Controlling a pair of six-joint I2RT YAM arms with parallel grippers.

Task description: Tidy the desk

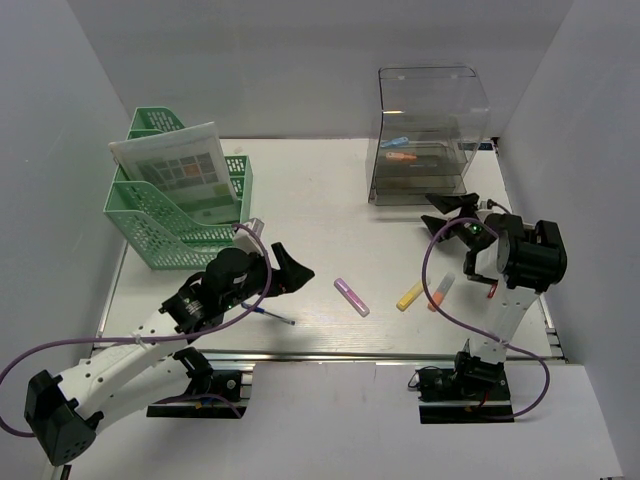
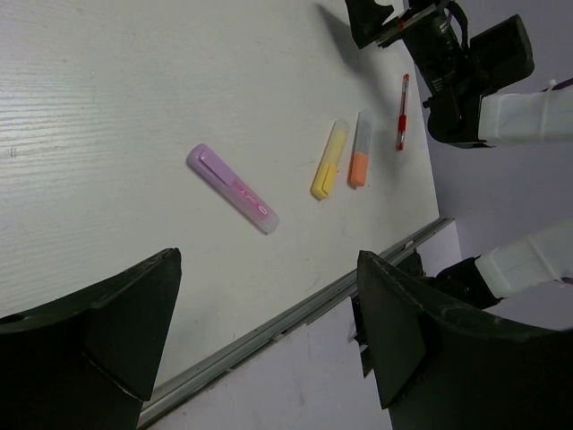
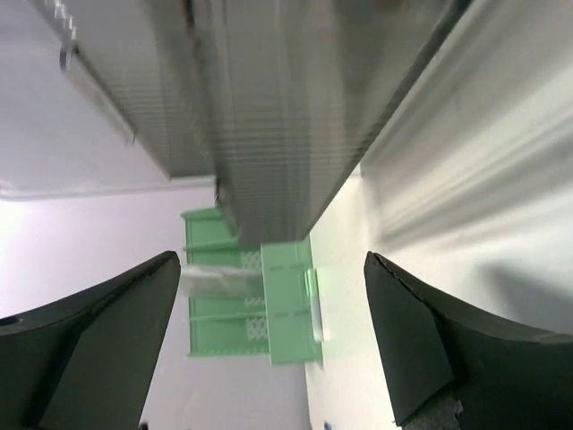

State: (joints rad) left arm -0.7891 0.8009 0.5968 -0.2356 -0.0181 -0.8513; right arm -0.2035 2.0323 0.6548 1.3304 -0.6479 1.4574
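Note:
The white desk (image 1: 330, 220) carries loose stationery near its front. A purple highlighter (image 1: 351, 297) (image 2: 231, 188) lies mid-desk, with a yellow one (image 1: 409, 295) (image 2: 329, 160) and an orange one (image 1: 441, 291) (image 2: 360, 150) to its right. A red pen (image 2: 403, 124) lies under the right arm. A blue pen (image 1: 268, 315) rests under my left arm. My left gripper (image 1: 298, 262) (image 2: 269, 260) hangs open and empty left of the purple highlighter. My right gripper (image 1: 447, 213) (image 3: 273, 260) is open and empty, close to the clear drawer organizer (image 1: 425, 140) (image 3: 269, 107).
Green mesh file racks (image 1: 175, 200) (image 3: 269, 296) holding papers stand at the back left. The clear organizer at the back right holds several pens on its shelves. A silver rail (image 1: 330, 355) (image 2: 295, 313) runs along the front edge. Grey walls enclose the desk.

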